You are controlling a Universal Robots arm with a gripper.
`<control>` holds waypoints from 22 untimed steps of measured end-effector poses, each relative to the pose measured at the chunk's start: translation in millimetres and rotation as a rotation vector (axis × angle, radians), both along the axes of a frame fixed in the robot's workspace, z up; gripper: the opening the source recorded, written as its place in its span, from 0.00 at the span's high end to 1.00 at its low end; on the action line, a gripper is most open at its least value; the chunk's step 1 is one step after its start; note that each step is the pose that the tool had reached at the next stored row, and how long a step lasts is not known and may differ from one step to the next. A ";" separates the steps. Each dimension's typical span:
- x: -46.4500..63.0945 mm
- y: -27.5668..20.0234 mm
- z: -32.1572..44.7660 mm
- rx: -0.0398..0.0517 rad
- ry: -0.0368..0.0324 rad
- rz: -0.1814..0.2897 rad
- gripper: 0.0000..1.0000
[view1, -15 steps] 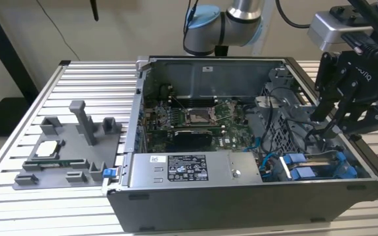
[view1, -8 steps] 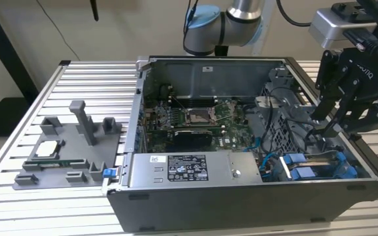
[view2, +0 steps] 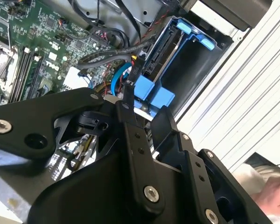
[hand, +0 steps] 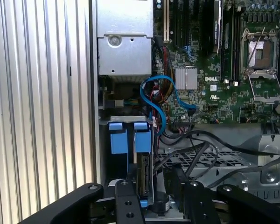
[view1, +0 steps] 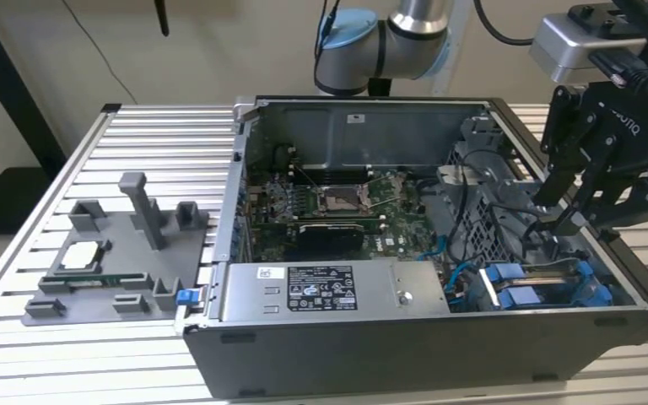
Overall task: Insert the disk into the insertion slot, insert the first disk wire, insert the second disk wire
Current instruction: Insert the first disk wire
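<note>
I'm judging the first step as done. The disk [hand: 142, 173] is standing on edge inside the insertion slot [hand: 123, 120], at the near corner of the computer case [view1: 414, 354] on the exterior view's right, with its blue carrier tabs showing. The gripper [view1: 552, 221] is hovering right at that end, jaws partly open on either side of the carrier and holding nothing I can make out. A blue cable [hand: 151, 81] is looping just beside the bay. I can't tell whether either wire is plugged in, so I'm counting both as outstanding.
</note>
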State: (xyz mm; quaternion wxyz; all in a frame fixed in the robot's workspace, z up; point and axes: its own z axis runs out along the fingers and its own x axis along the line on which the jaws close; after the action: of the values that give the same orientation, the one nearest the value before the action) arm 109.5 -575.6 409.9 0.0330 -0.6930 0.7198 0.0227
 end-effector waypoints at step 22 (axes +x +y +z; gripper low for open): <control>6.9 4.6 -11.7 0.0265 -0.0094 0.009 1.00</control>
State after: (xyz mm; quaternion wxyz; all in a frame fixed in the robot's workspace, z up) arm 116.4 -571.0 398.2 0.0455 -0.6958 0.7162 0.0291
